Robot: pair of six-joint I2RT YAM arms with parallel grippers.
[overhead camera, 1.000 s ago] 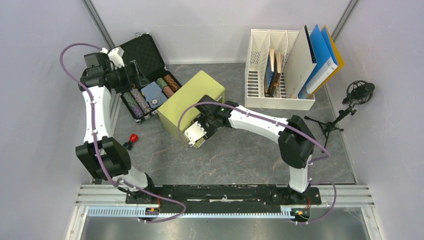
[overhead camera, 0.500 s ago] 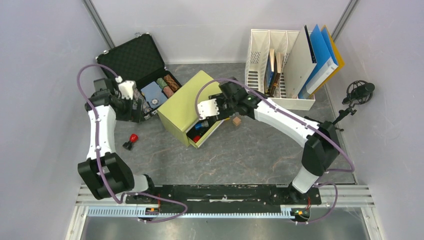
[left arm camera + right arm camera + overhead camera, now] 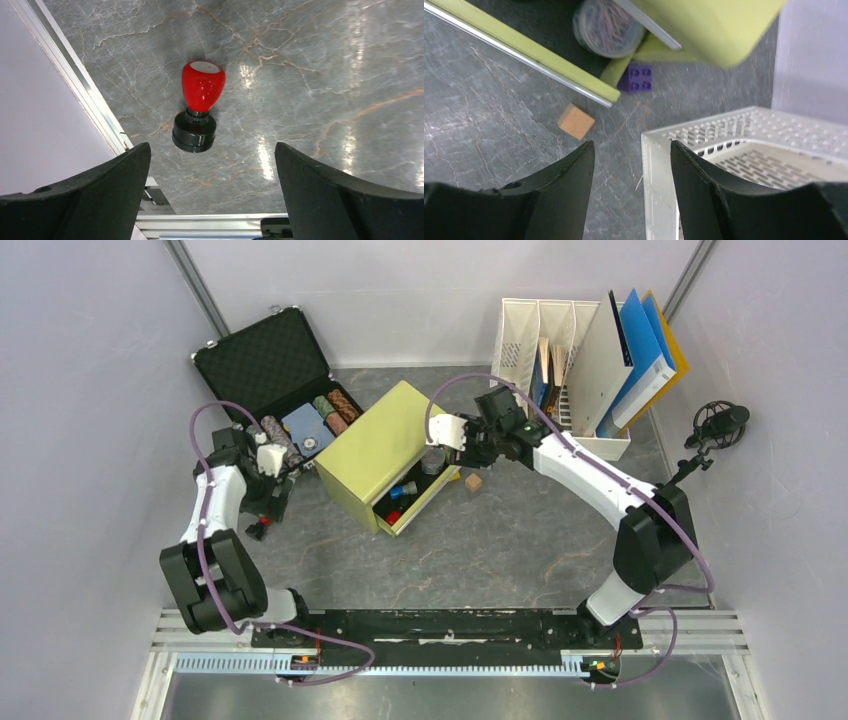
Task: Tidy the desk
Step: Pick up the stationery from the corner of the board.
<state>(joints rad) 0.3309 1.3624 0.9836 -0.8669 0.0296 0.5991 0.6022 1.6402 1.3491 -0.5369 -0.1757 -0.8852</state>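
Note:
The dark grey veined desk [image 3: 500, 540] carries everything. My left gripper [image 3: 270, 502] is open and empty, hovering above a red-handled stamp [image 3: 201, 90] that lies on its side near the desk's left rail; the stamp sits between and just ahead of the jaws [image 3: 212, 150]. My right gripper [image 3: 472, 452] is open and empty [image 3: 630, 145], above bare desk between a small wooden cube [image 3: 575, 121] and the corner of the white file rack [image 3: 744, 150]. The cube also shows in the top view [image 3: 473, 482].
The yellow-green drawer cabinet [image 3: 385, 445] has its drawer pulled open, with a jar of paperclips [image 3: 608, 27] and small items inside. A purple brick [image 3: 636, 80] lies by it. An open black case [image 3: 285, 380] stands at the back left, and a microphone on a stand [image 3: 715, 430] at the right.
My left arm swung from the black case toward me to above the red stamp. My right arm left the drawer front and moved right toward the file rack. The drawer now stands open.

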